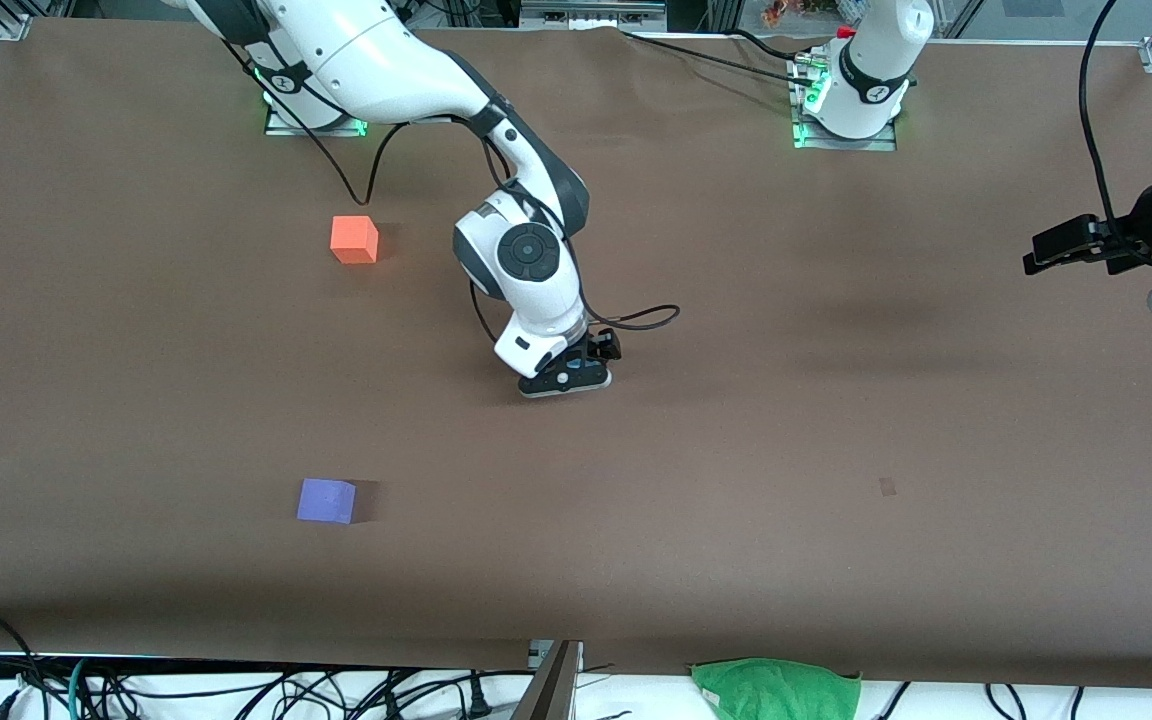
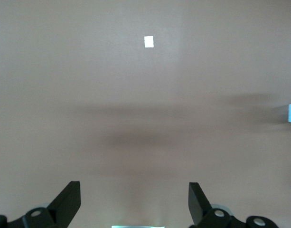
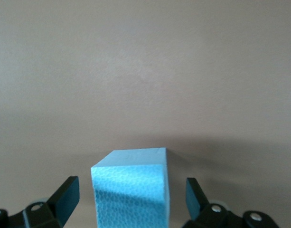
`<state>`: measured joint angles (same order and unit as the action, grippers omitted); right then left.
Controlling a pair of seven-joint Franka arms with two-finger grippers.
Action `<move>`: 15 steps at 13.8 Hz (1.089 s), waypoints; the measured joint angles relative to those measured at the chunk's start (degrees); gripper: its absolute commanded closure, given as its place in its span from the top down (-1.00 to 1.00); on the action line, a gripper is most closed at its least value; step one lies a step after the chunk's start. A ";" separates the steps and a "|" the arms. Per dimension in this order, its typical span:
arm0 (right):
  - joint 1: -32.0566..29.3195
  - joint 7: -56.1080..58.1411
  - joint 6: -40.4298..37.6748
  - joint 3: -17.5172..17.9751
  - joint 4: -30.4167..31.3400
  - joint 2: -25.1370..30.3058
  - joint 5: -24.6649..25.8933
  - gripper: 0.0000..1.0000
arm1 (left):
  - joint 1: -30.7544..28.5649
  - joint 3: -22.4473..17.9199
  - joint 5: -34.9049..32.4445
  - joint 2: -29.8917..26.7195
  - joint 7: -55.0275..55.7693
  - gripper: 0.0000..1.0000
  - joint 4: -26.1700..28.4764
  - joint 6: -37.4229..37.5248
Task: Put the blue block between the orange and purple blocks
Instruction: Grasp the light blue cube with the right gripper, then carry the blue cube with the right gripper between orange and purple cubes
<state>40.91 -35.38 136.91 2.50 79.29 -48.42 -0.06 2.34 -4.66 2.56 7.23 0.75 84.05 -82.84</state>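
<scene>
The blue block [image 3: 131, 187] is hiding from the front camera: the right arm's wrist and the right gripper [image 1: 566, 378] are covering it, down near the middle of the table [image 1: 736, 420]. The right wrist view is showing it, sitting on the brown surface between the two fingers [image 3: 64, 197], with a gap on each side, so the claw is standing wide and gripping nothing. The lower part of the block is running off that picture's edge. A sliver of the same blue is also peeking in at the edge of the left wrist view.

The orange block [image 1: 354, 240] is lying toward the right arm's end of the table, fairly near the edge where the bases stand. The purple block [image 1: 326, 500] is lying toward the same end, much nearer to the front camera's edge, well apart from the orange one.

The left gripper [image 1: 1061, 245] is waiting over the table's edge at the left arm's end, partly cut off by the frame. Its wrist view is showing its fingers [image 2: 67, 202] spread wide with bare table between them and a small pale patch [image 2: 148, 42] on the surface, too small to identify.

A green cloth [image 1: 776, 688] is poking out past the table's front edge, half cropped. No readable writing is showing anywhere.
</scene>
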 measured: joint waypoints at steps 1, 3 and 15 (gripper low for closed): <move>0.36 0.00 0.32 0.00 0.00 -0.57 0.07 0.99 | 0.17 0.31 -0.67 0.01 -0.04 1.00 0.01 0.00; 0.76 0.00 0.67 0.00 0.00 -1.18 0.95 0.85 | 0.72 0.45 -1.30 0.06 -0.03 1.00 0.03 0.00; -7.93 13.14 -9.16 -0.83 -2.31 3.32 1.03 -0.66 | 0.68 0.18 -1.38 1.31 -0.03 1.00 -1.39 -0.23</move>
<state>32.98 -22.24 127.74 1.68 76.99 -45.10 0.96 3.02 -4.48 1.18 8.54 0.71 82.66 -83.07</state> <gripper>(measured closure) 0.436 0.000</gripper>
